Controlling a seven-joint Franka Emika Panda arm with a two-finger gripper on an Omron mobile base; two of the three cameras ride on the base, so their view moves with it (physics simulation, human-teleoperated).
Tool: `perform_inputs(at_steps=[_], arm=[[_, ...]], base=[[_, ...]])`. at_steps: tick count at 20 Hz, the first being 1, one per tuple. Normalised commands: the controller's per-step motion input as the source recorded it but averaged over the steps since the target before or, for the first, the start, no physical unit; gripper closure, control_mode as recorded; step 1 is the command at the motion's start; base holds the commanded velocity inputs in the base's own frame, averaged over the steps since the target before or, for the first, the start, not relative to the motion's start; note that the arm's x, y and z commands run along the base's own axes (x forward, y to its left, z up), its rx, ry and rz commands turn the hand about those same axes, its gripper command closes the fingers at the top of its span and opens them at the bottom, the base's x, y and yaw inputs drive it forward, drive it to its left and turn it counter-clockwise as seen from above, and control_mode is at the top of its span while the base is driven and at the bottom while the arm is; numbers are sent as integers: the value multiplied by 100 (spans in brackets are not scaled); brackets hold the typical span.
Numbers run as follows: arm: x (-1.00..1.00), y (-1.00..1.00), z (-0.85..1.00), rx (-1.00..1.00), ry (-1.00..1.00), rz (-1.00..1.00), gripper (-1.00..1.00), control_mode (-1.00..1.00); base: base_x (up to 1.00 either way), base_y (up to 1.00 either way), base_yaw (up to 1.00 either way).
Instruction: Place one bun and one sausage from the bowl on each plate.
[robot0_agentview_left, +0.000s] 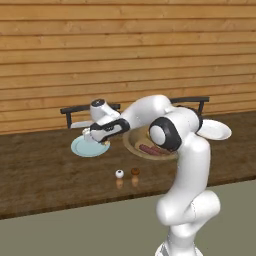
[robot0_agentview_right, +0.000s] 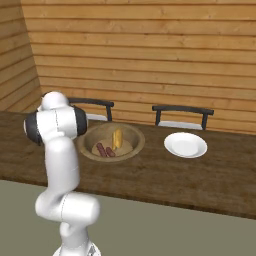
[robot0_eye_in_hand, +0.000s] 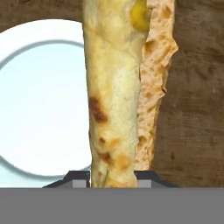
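Observation:
My gripper (robot0_eye_in_hand: 112, 178) is shut on a long pale tan bun (robot0_eye_in_hand: 113, 87) with brown toasted spots. The bun hangs over the right rim of the pale blue plate (robot0_eye_in_hand: 39, 100), partly above the wooden counter. From the left base view, the gripper (robot0_agentview_left: 100, 140) is at the far right edge of that plate (robot0_agentview_left: 85, 148). The tan bowl (robot0_agentview_right: 131, 134) stands to its right and holds another bun (robot0_agentview_right: 117, 139) and two sausages (robot0_agentview_right: 105, 150). A second, white-looking plate (robot0_agentview_right: 185, 144) lies further right.
Two small shakers (robot0_agentview_left: 119, 174) (robot0_agentview_left: 135, 171) stand on the counter in front of the bowl. Two dark chair backs (robot0_agentview_right: 182, 110) rise behind the counter against the wooden wall. My own arm hides part of the bowl (robot0_agentview_left: 134, 145) in the left base view.

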Motion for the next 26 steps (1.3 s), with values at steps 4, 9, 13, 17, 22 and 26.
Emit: perform_inputs(at_steps=[4,9,13,17,22,26], arm=[[52,1,-82,-1,0,1,100,-100],[44,1,-49,0,0,0,100,-100],[4,-12,7,18,-11,0,-100,-100],[0,-12,0,14,-3,0,-100,-100],[-3,1,36,16,-5,3,-100,-100],[-16,24,34,8,8,0,-100,-100]], base=[[0,0,0],[0,0,0],[0,0,0],[0,0,0],[0,0,0],[0,0,0]])
